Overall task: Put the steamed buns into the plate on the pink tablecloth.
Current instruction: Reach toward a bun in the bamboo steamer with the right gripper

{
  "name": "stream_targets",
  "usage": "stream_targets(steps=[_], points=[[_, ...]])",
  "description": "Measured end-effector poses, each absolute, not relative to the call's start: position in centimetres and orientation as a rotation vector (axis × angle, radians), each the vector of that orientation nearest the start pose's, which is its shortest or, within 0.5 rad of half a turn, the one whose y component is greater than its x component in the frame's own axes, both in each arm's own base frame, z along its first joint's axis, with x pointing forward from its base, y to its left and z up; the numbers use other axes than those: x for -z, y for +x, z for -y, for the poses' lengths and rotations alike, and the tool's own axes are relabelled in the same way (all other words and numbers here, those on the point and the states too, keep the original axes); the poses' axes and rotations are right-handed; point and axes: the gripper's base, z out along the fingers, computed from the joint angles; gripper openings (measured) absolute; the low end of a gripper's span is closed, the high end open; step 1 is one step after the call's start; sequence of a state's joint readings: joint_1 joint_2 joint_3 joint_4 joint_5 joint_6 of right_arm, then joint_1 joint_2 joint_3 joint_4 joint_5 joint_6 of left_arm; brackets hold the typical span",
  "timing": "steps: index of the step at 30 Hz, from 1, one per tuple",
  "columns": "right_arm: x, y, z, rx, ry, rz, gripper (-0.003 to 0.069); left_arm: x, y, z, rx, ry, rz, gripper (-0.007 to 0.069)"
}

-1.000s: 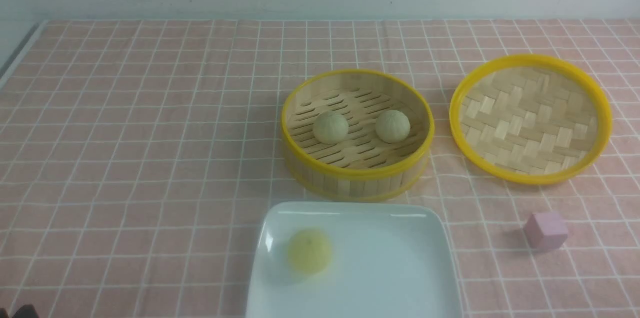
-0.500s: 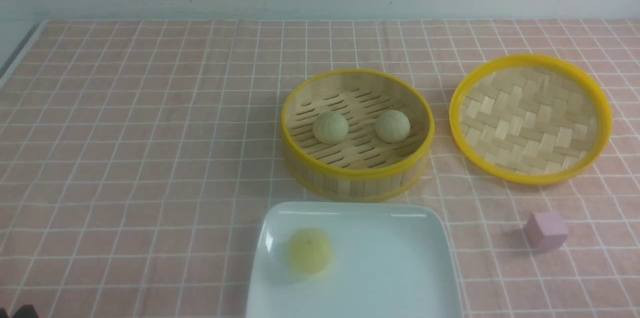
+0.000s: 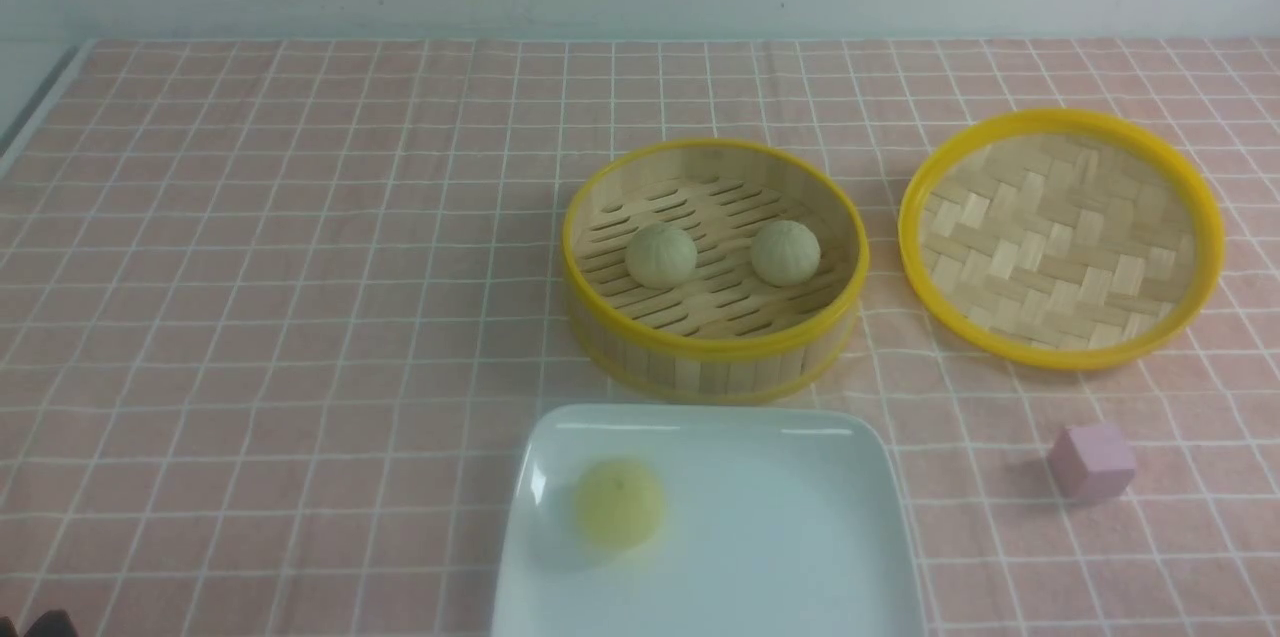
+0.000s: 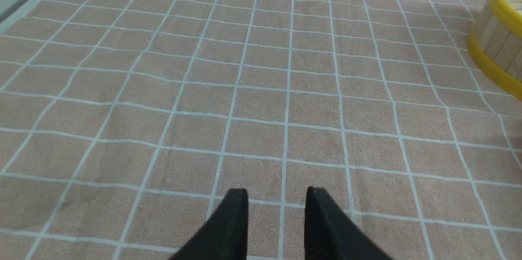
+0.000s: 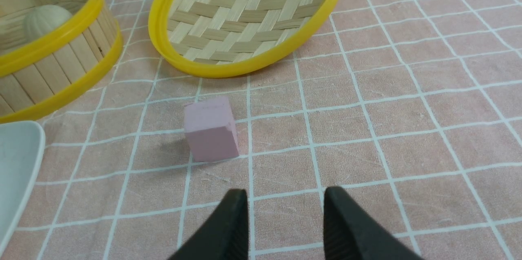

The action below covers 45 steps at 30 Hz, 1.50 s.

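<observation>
Left bun and right bun sit in the steamer, a yellow bun on the plate. Left end effector and right end effector hang over the tablecloth, jaws apart, empty.

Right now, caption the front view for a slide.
Two steamed buns in the steamer, a third bun on the plate; lid and pink cube aside.

Tablecloth: steamer, lid, plate, apparent cube

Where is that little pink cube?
In the front view the pink cube sits on the pink tablecloth on the robot's right, nearer the robot than the woven lid and right of the white plate.
</observation>
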State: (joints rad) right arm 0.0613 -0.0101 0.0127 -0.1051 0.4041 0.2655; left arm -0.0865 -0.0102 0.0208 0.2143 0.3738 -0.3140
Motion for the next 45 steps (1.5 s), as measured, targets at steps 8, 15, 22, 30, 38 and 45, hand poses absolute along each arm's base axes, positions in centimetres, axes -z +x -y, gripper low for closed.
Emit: stream_targets(steps=[8, 15, 22, 30, 38, 45], points=[[-17.3, 5.2, 0.1, -0.118, 0.130, -1.885, 0.0239, -17.4, 5.3, -0.3, 0.067, -0.080, -1.858, 0.0230], [-17.4, 5.2, 0.1, -0.105, 0.118, -1.883, 0.0240, -17.4, 5.3, -0.3, 0.067, -0.080, -1.858, 0.0235], [-17.5, 5.3, -0.6, -0.467, 0.458, -1.811, 0.0240, -17.8, 5.4, 1.1, 0.756, -0.685, -1.727, 0.0239], [-17.7, 5.3, -1.3, -0.937, 0.916, -1.674, 0.0240, -18.5, 5.4, 1.4, 1.123, -1.013, -1.549, 0.0239], [-20.7, 5.2, -0.9, -0.805, 0.716, -1.616, 0.0171, -20.8, 5.2, 1.3, 0.948, -0.763, -1.573, 0.0153], [-26.6, 7.2, -0.3, -0.301, 0.462, -2.103, -0.0008, -25.1, 6.0, 2.4, 0.673, -0.559, -2.155, 0.0000]])
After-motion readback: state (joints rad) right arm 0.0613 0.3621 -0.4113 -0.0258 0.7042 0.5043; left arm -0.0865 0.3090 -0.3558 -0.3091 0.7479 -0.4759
